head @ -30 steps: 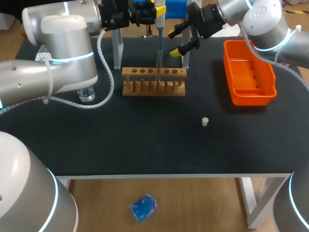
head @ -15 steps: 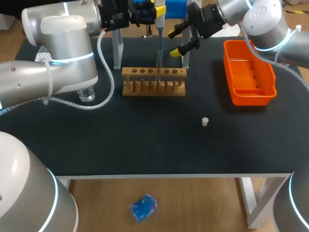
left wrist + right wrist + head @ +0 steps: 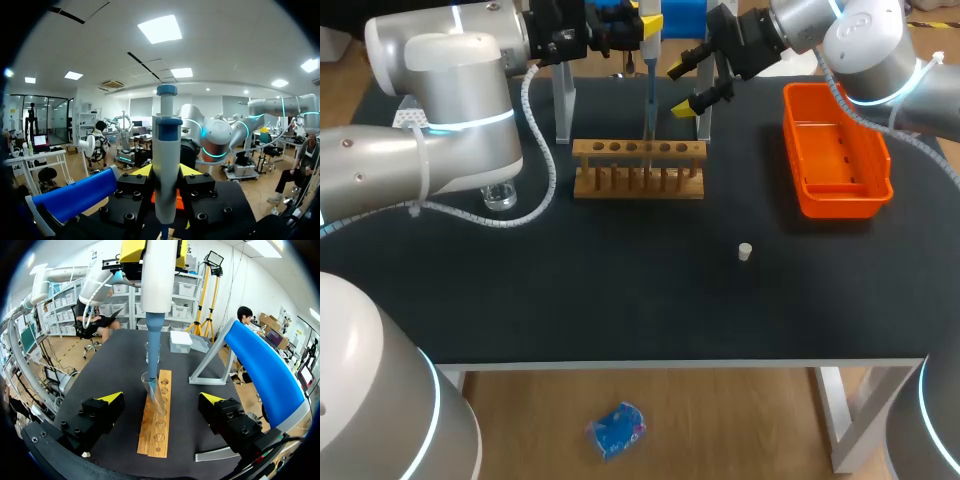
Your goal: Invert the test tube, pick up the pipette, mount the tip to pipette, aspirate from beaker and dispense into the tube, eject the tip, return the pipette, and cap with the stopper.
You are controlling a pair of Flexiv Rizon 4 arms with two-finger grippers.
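My left gripper (image 3: 642, 22) is shut on the white and blue pipette (image 3: 649, 60), which hangs upright over the wooden rack (image 3: 638, 168). In the left wrist view the pipette (image 3: 166, 165) stands between the yellow fingers (image 3: 142, 171). In the right wrist view its blue shaft (image 3: 154, 347) reaches down into a clear test tube (image 3: 151, 390) standing in the rack (image 3: 159, 415). My right gripper (image 3: 682, 88) is open just right of the pipette; its fingertips (image 3: 111, 398) stand either side of the rack with nothing between them. The white stopper (image 3: 745, 251) lies on the table. The beaker (image 3: 500, 195) stands under my left arm.
An orange bin (image 3: 835, 150) sits at the right. The pipette stand (image 3: 563, 100) with its blue top (image 3: 262, 365) rises behind the rack. A clear box (image 3: 180, 341) stands beyond the rack's far end. The table's front half holds only the stopper.
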